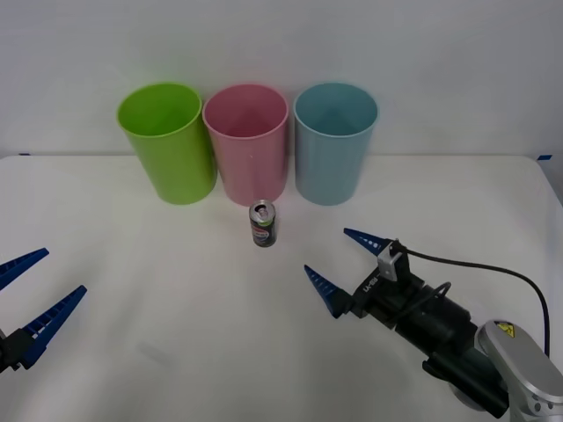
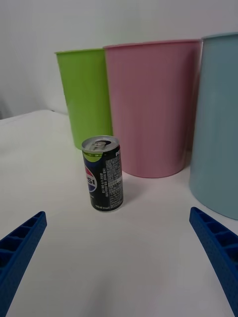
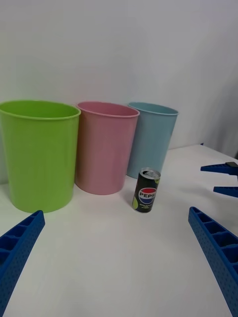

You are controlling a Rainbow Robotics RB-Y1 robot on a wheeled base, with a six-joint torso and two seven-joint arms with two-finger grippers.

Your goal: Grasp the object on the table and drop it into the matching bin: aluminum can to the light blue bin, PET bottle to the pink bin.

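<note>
The right gripper (image 1: 341, 267) reaches in low from the table's (image 1: 158, 299) near right corner, jaws spread wide, aimed at the can (image 1: 264, 224). The can stands upright, silver top up, just before the pink bin (image 1: 246, 145), apparently not touching it. The left gripper (image 1: 31, 294) waits open by the left edge. The left wrist view shows the label front; the light blue bin (image 1: 334, 145) stands beside the pink one.
</note>
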